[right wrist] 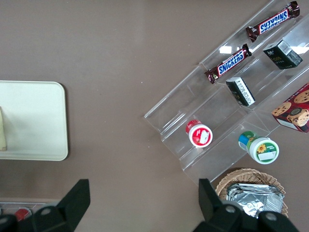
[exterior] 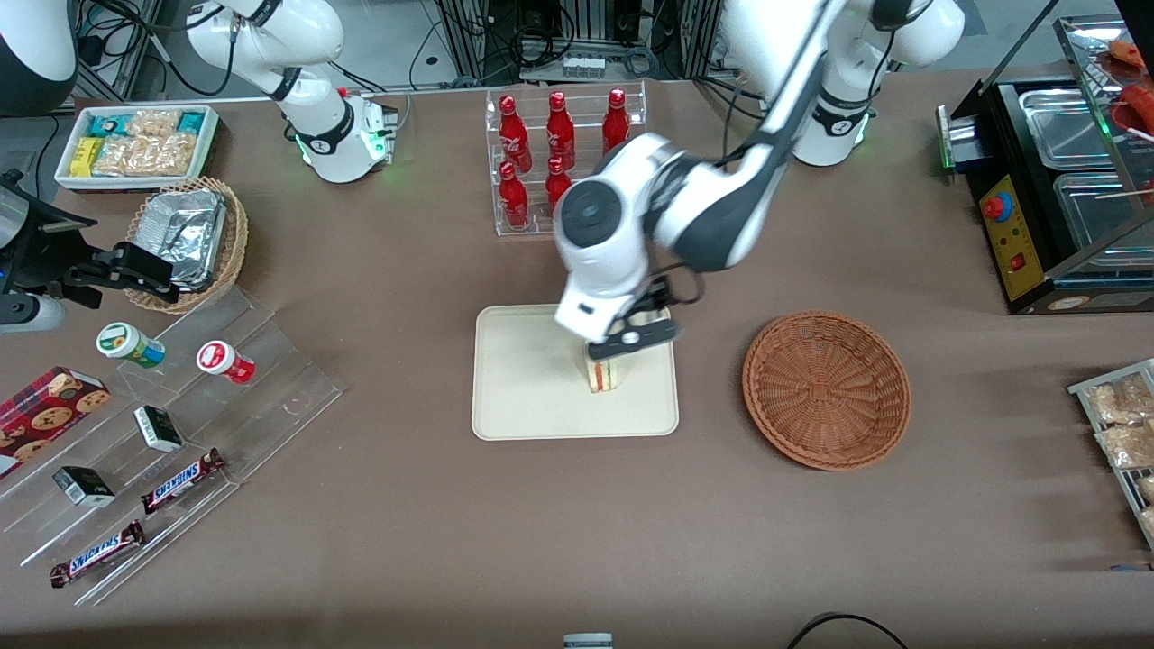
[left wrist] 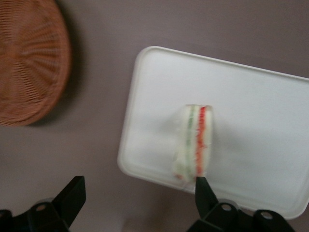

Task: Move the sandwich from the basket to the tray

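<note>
"SNICKERS" is read on two chocolate bars (right wrist: 228, 63) (right wrist: 272, 21) laid on the clear stepped display stand (right wrist: 183, 121) toward the parked arm's end of the table. No other text can be made out.

The gripper (exterior: 631, 338) is seen above the tray (exterior: 523, 397).

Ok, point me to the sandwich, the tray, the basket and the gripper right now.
sandwich (exterior: 606, 375): front view, its striped filling edge.
tray (exterior: 523, 379): front view, bare cream floor.
basket (exterior: 827, 389): front view, centre of its woven bottom.
gripper (left wrist: 137, 193): left wrist view, midway between its open fingertips, above the tray's edge.
</note>
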Robot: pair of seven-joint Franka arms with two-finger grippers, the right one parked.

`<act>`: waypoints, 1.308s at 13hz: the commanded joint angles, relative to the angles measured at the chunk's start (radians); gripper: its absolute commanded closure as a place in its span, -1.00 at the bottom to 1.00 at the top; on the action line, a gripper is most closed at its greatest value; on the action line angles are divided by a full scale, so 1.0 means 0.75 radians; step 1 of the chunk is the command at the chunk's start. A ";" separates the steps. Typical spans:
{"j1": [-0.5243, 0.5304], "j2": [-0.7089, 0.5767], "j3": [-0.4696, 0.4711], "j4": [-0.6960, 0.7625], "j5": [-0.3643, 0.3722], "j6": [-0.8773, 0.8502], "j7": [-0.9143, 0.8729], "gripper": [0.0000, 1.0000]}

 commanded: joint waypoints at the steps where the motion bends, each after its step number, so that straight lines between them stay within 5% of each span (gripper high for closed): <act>1: 0.117 -0.210 -0.012 -0.068 0.002 -0.163 0.048 -1.00; 7: 0.409 -0.580 -0.007 -0.174 0.022 -0.502 0.494 -1.00; 11: 0.612 -0.824 -0.007 -0.361 0.081 -0.523 0.827 -1.00; 17: 0.876 -0.916 -0.007 -0.363 0.086 -0.578 1.173 -1.00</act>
